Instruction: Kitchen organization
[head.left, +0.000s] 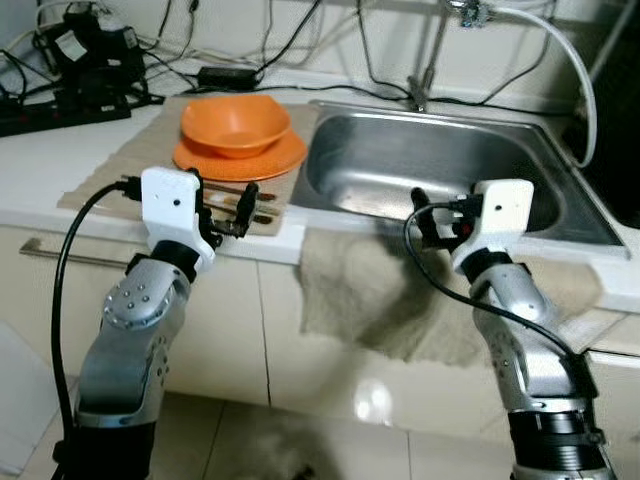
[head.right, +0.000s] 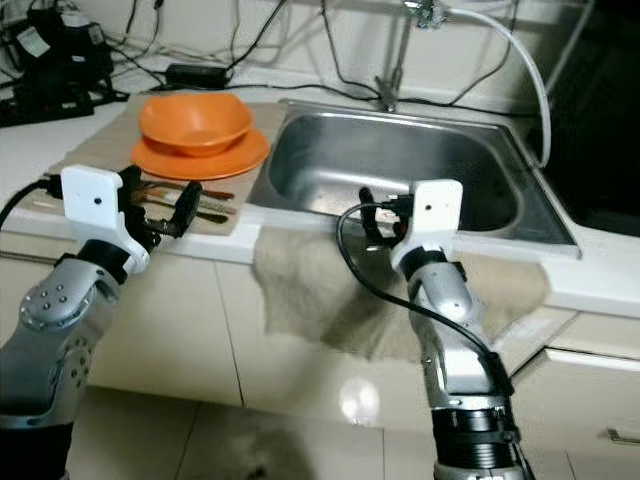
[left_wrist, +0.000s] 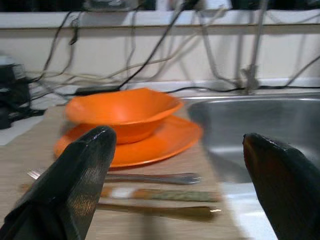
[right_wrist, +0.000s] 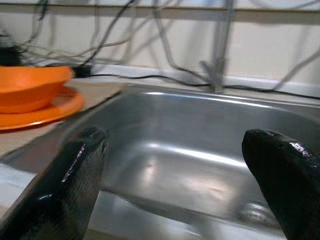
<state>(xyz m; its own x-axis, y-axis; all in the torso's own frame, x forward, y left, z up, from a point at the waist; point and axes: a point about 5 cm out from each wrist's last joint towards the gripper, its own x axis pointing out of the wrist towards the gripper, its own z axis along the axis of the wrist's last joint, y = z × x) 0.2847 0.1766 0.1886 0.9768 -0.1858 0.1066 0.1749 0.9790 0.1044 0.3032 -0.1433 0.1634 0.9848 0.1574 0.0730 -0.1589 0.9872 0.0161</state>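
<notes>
While both jaws stand spread and empty, left gripper (head.left: 243, 208) hovers just short of the fork (left_wrist: 150, 177). Orange bowl (head.left: 235, 122) beyond it. Right gripper (head.left: 420, 215) faces the sink (head.left: 440, 160).

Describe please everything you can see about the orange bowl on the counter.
The orange bowl looks like smooth plastic, with a wide, slightly wavy rim and deep sides. It stands upright and looks empty, resting on a flat orange plate of the same colour. Both sit on a beige mat left of the steel sink. A fork and other cutlery lie in front of the plate, apart from the bowl. No gripper touches it.
</notes>
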